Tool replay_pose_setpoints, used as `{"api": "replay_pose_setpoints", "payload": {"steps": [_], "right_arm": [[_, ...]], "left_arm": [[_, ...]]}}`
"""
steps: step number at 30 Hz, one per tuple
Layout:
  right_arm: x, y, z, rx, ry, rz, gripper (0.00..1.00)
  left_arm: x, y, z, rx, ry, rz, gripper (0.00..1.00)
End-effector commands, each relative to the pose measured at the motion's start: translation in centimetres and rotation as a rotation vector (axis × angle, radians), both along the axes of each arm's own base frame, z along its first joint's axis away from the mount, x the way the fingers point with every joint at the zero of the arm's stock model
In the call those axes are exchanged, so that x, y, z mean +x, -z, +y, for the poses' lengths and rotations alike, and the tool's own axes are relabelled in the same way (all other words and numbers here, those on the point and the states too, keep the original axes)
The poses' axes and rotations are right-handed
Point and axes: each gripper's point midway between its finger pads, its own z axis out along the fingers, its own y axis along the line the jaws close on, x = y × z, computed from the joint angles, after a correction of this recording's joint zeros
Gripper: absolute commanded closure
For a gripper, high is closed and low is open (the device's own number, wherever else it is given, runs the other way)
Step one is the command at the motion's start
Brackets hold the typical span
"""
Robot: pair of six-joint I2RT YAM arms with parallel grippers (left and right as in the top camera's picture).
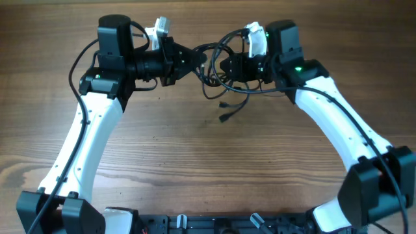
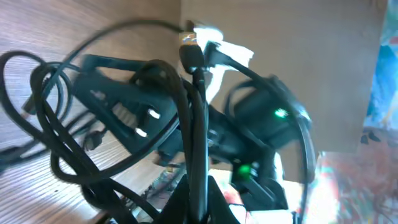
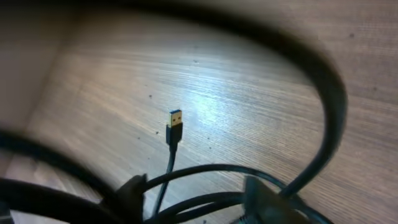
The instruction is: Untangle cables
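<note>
The cables (image 1: 224, 77) are a tangle of thin black cords held above the table between my two grippers, with two plug ends hanging down (image 1: 225, 117). My left gripper (image 1: 190, 60) is shut on one cable (image 2: 198, 143) that runs up between its jaws (image 2: 198, 205) to a plug (image 2: 189, 53). My right gripper (image 1: 218, 65) faces it from the right. In the right wrist view its fingers (image 3: 196, 199) stand apart, with several cable loops (image 3: 205, 202) running across them. A USB plug (image 3: 175, 126) hangs below over the wood.
The wooden table (image 1: 208, 162) lies under both arms. The right gripper's fingers (image 2: 118, 106) show in the left wrist view, wrapped in loops. The arms' own thicker wires (image 1: 81, 58) run along their upper links.
</note>
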Motion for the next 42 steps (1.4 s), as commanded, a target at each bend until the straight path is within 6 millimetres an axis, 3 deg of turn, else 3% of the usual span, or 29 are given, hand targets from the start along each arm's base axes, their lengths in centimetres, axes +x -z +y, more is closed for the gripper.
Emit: {"api": "replay_pose_setpoints", "payload": {"steps": [1, 3, 7, 13, 14, 18, 21, 26, 31, 34, 37, 42], "right_arm": [[2.2, 1.7, -3.2, -0.082, 0.263, 0.055, 0.74], [2.9, 2.3, -5.4, -0.115, 0.420, 0.083, 0.88], [3.3, 2.9, -8.9, -0.136, 0.541, 0.123, 0.96], [2.8, 4.0, -16.9, -0.174, 0.699, 0.226, 0.96], [2.4, 4.1, -19.1, -0.174, 0.736, 0.252, 0.95], [2.1, 4.1, -22.2, -0.132, 0.688, 0.267, 0.89], [2.0, 3.9, -23.5, -0.077, 0.691, 0.281, 0.89], [2.0, 2.6, -21.2, 0.039, 0.525, 0.256, 0.91], [1.5, 2.0, -17.9, 0.085, 0.393, 0.250, 0.94], [1.2, 2.0, -16.5, 0.080, 0.360, 0.254, 0.95], [1.0, 2.2, -15.6, 0.071, 0.340, 0.260, 0.95], [0.9, 3.3, -14.4, -0.014, 0.360, 0.268, 0.96]], "left_arm": [[-1.5, -2.2, -0.7, -0.098, 0.109, 0.008, 0.96], [-1.9, -3.3, -0.9, -0.131, 0.151, -0.018, 0.96], [-1.1, -3.9, 0.2, -0.136, 0.131, -0.073, 0.96], [2.3, -3.5, 6.5, -0.084, -0.054, -0.173, 0.96], [3.3, -3.3, 8.6, -0.067, -0.123, -0.180, 0.96], [4.7, -3.0, 11.9, -0.037, -0.236, -0.189, 0.96], [5.3, -2.2, 12.7, 0.009, -0.280, -0.200, 0.96], [5.6, 2.0, 13.7, 0.169, -0.370, -0.118, 0.96], [5.2, 4.3, 12.8, 0.306, -0.352, -0.133, 0.96], [5.7, 5.9, 13.7, 0.422, -0.401, -0.127, 0.96], [5.5, 4.7, 12.7, 0.420, -0.387, -0.175, 0.96], [5.1, -1.4, 10.9, 0.474, -0.441, -0.389, 0.96]]}}
